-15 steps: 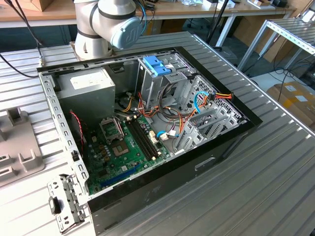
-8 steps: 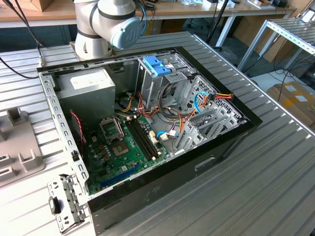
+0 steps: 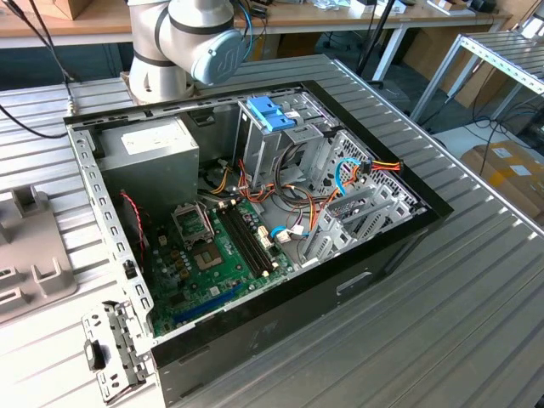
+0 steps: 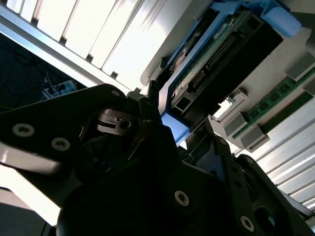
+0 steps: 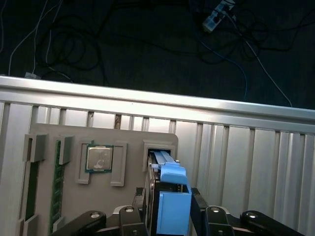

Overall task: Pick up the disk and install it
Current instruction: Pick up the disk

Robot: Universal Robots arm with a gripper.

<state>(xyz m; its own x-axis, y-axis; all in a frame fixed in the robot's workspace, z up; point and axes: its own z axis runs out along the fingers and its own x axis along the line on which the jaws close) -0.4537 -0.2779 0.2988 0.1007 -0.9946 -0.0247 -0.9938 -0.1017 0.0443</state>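
Observation:
The disk point(image 5: 171, 199) stands on edge in a slot of a grey fixture plate point(image 5: 130, 147), its bright blue rail facing the first wrist view. In the second wrist view, the disk point(image 4: 216, 54) shows its green circuit board and black connector edge. My gripper point(image 5: 170, 214) straddles it, and its black fingers point(image 5: 198, 204) stand beside both flat sides, part open around the disk. The gripper point(image 4: 182, 132) also appears in the second wrist view, at the blue rail's end. The arm's base point(image 3: 183, 42) rises behind the open computer case point(image 3: 255, 204).
The fixture plate also holds a processor chip point(image 5: 101, 158) and a green memory stick point(image 5: 56, 187). Past the ribbed table edge point(image 5: 157, 105) lies a dark floor with cables. Inside the case are a power supply box point(image 3: 153, 144), a blue bracket point(image 3: 270, 112) on the drive cage, and loose wiring.

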